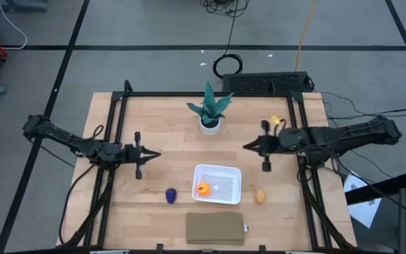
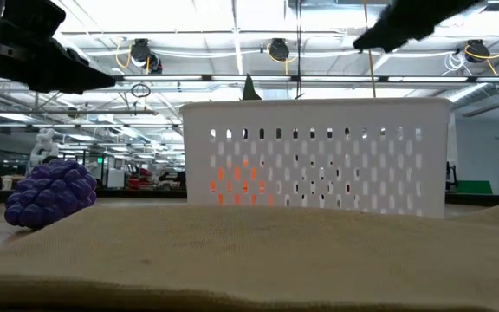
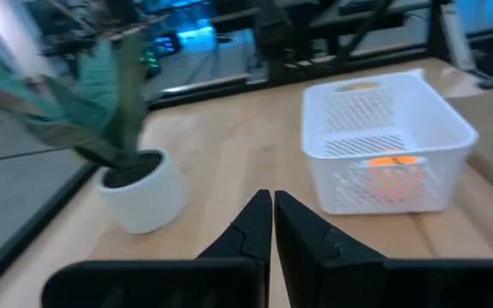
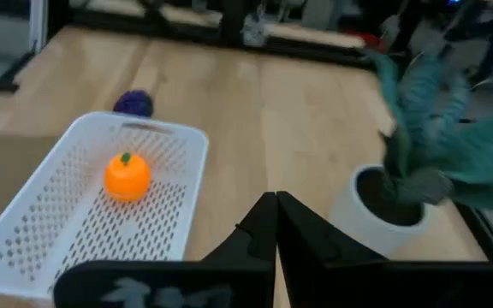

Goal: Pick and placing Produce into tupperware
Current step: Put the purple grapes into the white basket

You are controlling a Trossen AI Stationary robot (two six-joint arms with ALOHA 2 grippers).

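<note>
The white perforated tupperware (image 1: 218,183) sits on the table's near middle, also in the low view (image 2: 315,154). The round orange piece (image 1: 203,188) lies inside it on its dotted bottom (image 4: 127,177). The dark purple bumpy piece (image 1: 170,195) rests on the wood left of the tupperware (image 2: 50,193). The tan-yellow oval piece (image 1: 260,196) lies on the wood to its right. My left gripper (image 1: 157,154) hovers over the table's left half, shut and holding nothing (image 3: 273,205). My right gripper (image 1: 247,147) hovers right of the middle, shut and holding nothing (image 4: 275,205).
A teal potted plant (image 1: 210,111) stands at the far middle, between the two grippers. A flat brown slab (image 1: 216,228) lies at the near edge, just before the tupperware. A black frame (image 1: 118,106) borders the table. Bare wood lies between the grippers and the tupperware.
</note>
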